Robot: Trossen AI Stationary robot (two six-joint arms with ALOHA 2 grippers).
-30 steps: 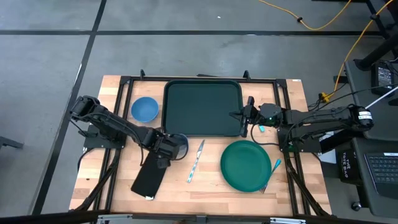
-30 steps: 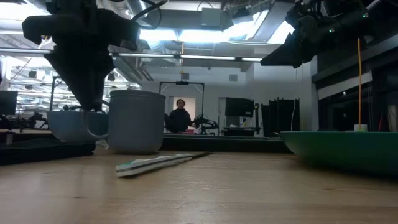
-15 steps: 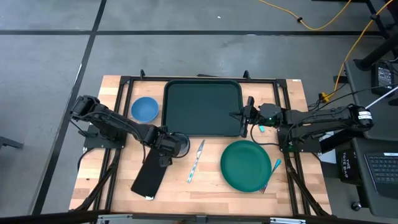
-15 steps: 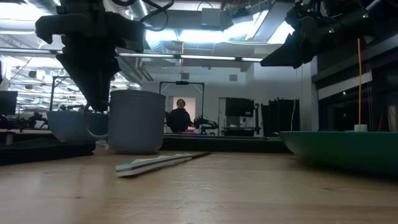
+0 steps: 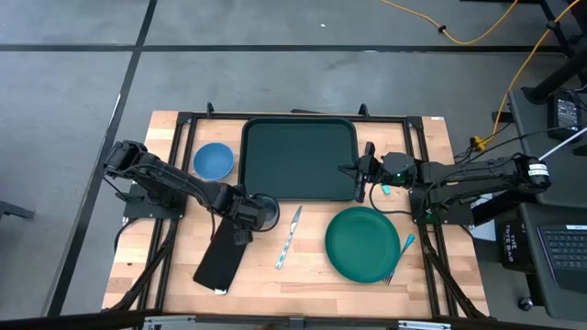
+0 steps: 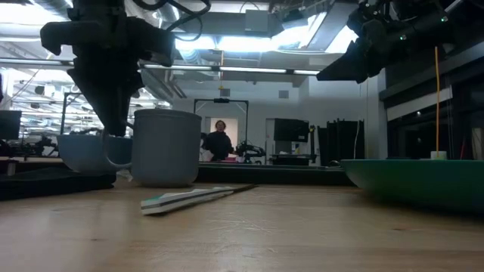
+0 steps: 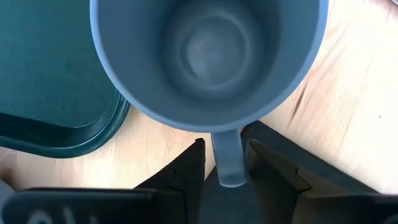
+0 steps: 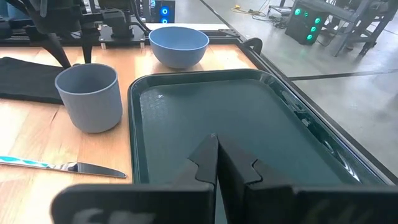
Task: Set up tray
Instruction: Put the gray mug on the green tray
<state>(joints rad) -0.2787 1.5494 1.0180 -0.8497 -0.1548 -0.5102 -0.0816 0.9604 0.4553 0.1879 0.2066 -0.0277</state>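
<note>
A grey mug (image 5: pixel 264 211) stands upright on the wooden table, just off the near left corner of the dark green tray (image 5: pixel 298 158). My left gripper (image 7: pixel 225 155) points down at the mug's handle (image 7: pixel 227 168), one finger on each side of it, still slightly open. Its dark wedge hangs to the left of the mug (image 6: pixel 166 147) in the low view. My right gripper (image 8: pixel 216 149) is shut and hovers over the tray's right edge (image 5: pixel 356 174), with nothing between its fingers. My left gripper comes from above with its fingers astride the mug's handle (image 7: pixel 227 168), which juts toward the table's left. One finger (image 7: pixel 264 158) lies right against the handle's side; whether it touches, I cannot tell. A narrow slit shows at the other. The mug's base stays on the table.
A blue bowl (image 5: pixel 214 161) sits left of the tray. A black napkin (image 5: pixel 220 261) lies near the left front. A knife (image 5: pixel 289 236) lies between the mug and the round green plate (image 5: pixel 362 243), and a fork (image 5: pixel 399 257) leans on the plate's right rim.
My left gripper's fingers have drawn closer together around the mug's handle, while the arm has stayed in place. The mug has not moved.
</note>
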